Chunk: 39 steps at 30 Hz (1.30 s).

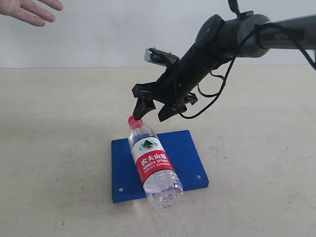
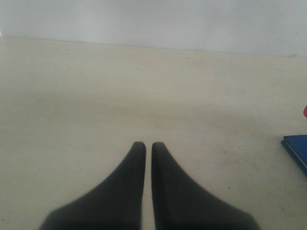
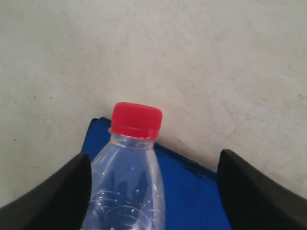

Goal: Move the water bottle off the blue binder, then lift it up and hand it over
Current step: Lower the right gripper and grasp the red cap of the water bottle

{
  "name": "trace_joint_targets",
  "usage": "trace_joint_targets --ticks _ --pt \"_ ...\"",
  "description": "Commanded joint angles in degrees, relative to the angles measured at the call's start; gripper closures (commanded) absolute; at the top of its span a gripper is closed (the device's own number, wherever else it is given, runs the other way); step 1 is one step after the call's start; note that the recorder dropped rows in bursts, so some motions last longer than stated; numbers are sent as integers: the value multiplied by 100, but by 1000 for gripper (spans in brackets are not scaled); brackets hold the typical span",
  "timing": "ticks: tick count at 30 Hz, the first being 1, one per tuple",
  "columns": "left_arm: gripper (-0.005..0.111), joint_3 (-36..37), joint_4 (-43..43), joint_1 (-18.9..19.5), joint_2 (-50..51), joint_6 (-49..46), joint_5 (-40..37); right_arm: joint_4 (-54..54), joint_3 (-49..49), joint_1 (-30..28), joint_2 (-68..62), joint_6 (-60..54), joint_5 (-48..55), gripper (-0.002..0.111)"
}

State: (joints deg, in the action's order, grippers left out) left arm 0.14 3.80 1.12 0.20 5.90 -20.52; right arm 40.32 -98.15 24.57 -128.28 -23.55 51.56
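Note:
The water bottle (image 1: 150, 160) lies lengthwise across the blue binder (image 1: 190, 158), red cap (image 1: 135, 121) toward the far edge and clear base hanging over the near edge. My right gripper (image 1: 150, 117) is open and hovers just above the cap end. In the right wrist view the bottle's neck (image 3: 129, 172) and cap (image 3: 136, 120) show between the spread fingers (image 3: 244, 191), close to one of them, with the binder (image 3: 192, 191) beneath. My left gripper (image 2: 148, 146) is shut on nothing over bare table; a binder corner (image 2: 297, 148) shows at that view's edge.
A person's open hand (image 1: 29, 11) reaches in at the far left, above the pale tabletop (image 1: 59, 148). The right arm (image 1: 237, 34) stretches in from the right, its cable looping below. A white wall stands behind the table.

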Motion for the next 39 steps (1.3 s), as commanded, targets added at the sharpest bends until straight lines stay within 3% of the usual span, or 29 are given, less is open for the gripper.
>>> trace_joint_targets --ticks 1,15,28,31,38,39 --pt "102 -14 -16 -32 -20 49 27 84 -76 0 -154 -44 -50 42" --pt "102 -14 -16 -32 -20 49 27 1068 -86 0 -369 -652 -51 42" --pt "102 -14 -16 -32 -20 49 27 1194 -89 0 -629 -711 -70 43" --pt "102 -14 -16 -32 -20 49 27 1209 -89 0 -661 -806 -157 55" --pt "102 -14 -16 -32 -20 49 27 1209 -89 0 -661 -1143 -101 109" --pt "102 -14 -16 -32 -20 49 27 1223 -89 0 -638 -1147 -101 108"
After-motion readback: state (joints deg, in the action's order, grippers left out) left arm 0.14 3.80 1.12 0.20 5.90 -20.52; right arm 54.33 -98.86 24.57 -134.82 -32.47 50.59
